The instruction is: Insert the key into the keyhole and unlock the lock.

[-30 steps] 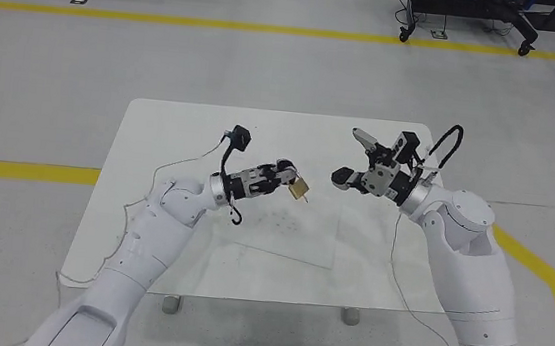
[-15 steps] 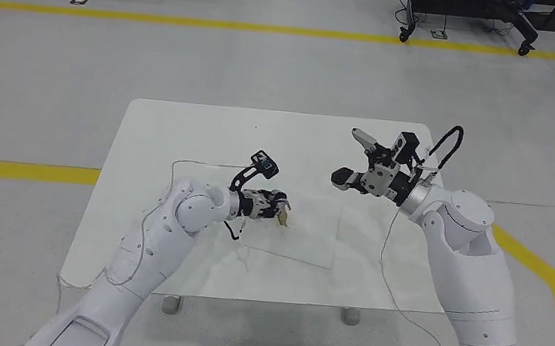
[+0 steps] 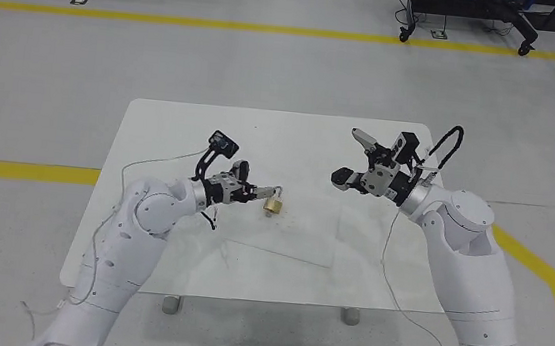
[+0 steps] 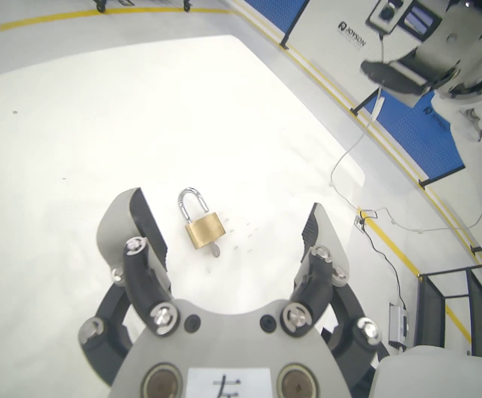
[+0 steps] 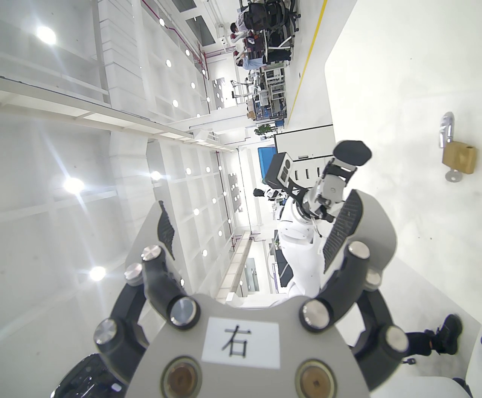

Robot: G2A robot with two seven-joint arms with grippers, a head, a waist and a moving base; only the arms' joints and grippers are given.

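Padlock, small brass body with a silver shackle, lies flat on the white table, about mid-table and a bit toward the left arm's side. In the left wrist view one shackle leg sits in the body and the other leg ends just clear of it, so the shackle looks popped open. Key, small and silver, is in the keyhole at the bottom of the body with only its head sticking out. The right wrist view shows the same layout: padlock flat, key head at the end opposite the shackle.

Left gripper hangs just over the padlock with its fingers spread wide and nothing in them. The padlock lies on the table below the gap between the pads and touches neither one. In the top view the left gripper is just beside the padlock, on the left-arm side.

Right gripper is held above the right part of the table, well apart from the padlock and rolled onto its side. Its fingers are also wide apart and empty, which is plain in its own wrist view.

Thin clear sheet lies on the table nearer the robot; cannot tell whether the padlock rests on it.
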